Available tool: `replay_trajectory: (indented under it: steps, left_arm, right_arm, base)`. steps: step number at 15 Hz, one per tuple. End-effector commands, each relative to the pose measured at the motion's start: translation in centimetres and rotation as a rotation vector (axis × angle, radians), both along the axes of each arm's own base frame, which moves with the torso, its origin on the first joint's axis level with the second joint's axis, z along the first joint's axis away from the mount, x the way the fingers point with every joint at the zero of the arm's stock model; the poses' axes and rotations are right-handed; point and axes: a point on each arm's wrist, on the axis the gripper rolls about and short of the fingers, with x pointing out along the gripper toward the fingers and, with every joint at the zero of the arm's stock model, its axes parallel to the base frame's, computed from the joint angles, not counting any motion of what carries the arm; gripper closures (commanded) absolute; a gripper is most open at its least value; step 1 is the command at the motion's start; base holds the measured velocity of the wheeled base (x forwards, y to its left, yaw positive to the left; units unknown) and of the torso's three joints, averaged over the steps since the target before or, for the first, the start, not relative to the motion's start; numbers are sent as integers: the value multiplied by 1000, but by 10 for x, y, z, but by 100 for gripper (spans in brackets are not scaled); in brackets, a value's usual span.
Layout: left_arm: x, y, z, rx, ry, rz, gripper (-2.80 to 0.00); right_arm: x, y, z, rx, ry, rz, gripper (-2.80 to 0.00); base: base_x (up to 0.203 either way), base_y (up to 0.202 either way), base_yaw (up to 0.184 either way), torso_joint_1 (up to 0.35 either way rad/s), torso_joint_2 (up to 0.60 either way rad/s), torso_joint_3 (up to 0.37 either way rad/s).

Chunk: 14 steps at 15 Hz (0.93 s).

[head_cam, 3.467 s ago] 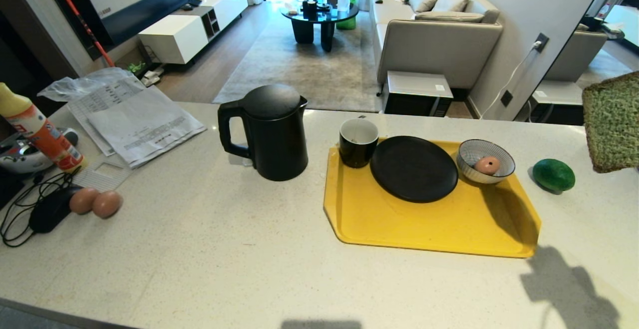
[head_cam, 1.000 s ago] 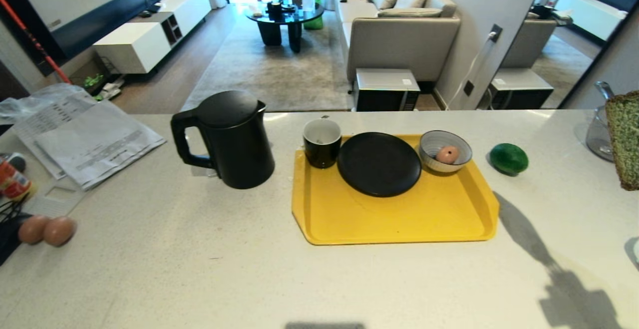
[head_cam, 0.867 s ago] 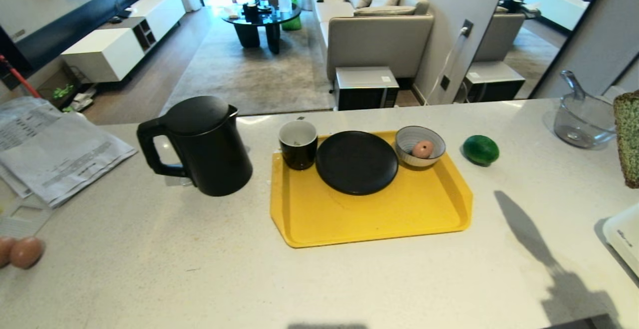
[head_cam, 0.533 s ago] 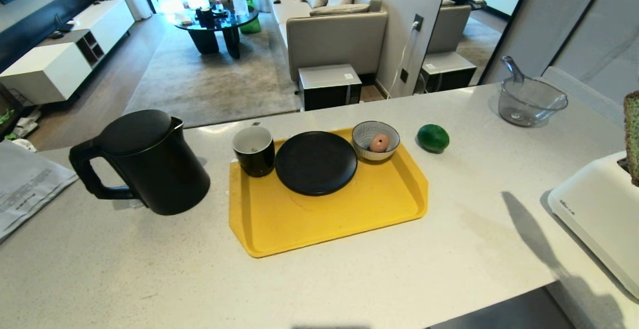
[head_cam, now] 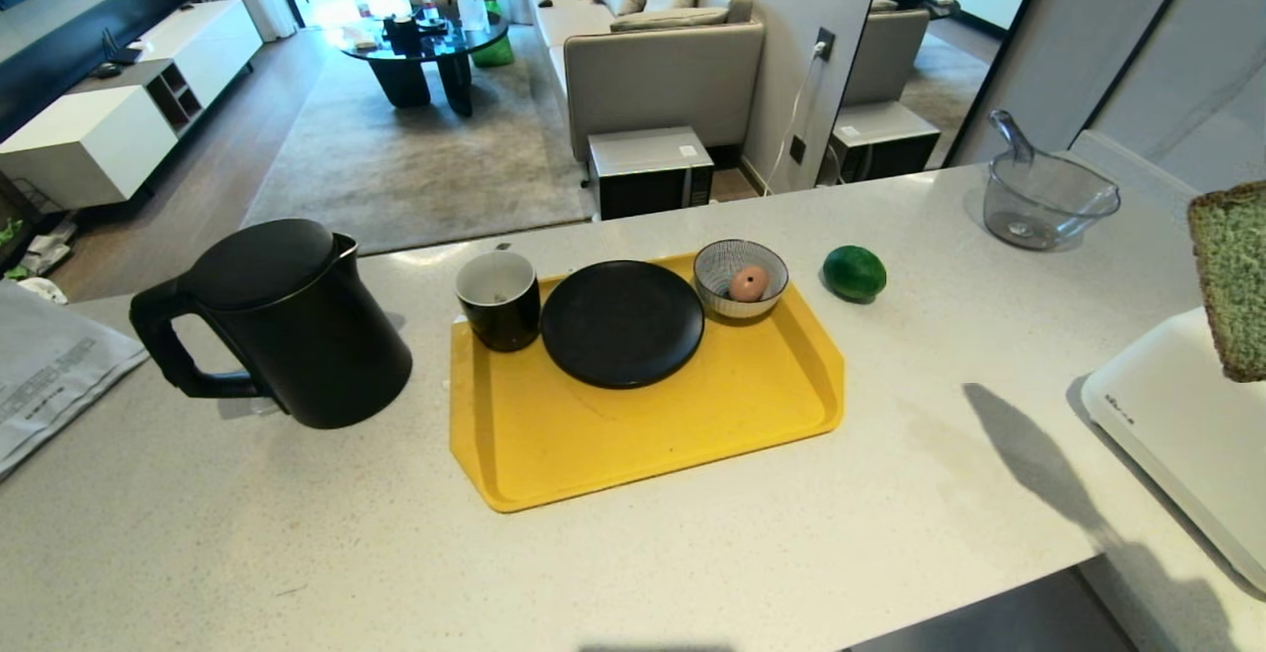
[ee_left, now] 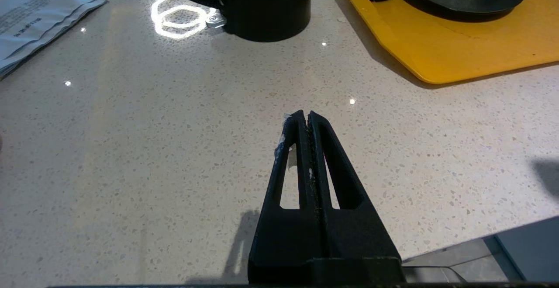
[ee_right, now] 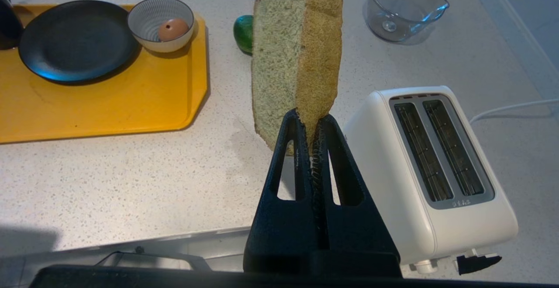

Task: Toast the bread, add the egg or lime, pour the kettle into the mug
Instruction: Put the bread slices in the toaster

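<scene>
2 fingers point(ee_right: 293, 126) pinch bread point(ee_right: 297, 56)

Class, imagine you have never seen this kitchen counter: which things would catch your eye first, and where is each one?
First, the slice of green bread held up in the air, pinched at its lower edge by the right gripper, beside the white two-slot toaster at the counter's right end. Next, the bright yellow tray mid-counter, carrying a mug, a black plate and a bowl with an egg. The tall black kettle stands to the tray's left.
</scene>
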Motion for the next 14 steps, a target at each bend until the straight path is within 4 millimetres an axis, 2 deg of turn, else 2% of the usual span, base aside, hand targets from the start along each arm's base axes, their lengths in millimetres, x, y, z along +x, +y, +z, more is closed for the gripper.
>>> replay_trajectory:
  steps: [1, 14]
  left_arm:
    - [1, 0, -4, -1, 13, 1, 0]
    - [1, 0, -4, -1, 13, 1, 0]
  right_arm:
    - [0, 0, 0, -3, 2, -5, 0]
    - [-2, 0, 1, -4, -9, -7, 0]
  base:
    - [0, 0, 0, 0, 0, 0]
    - [0, 0, 0, 0, 0, 0]
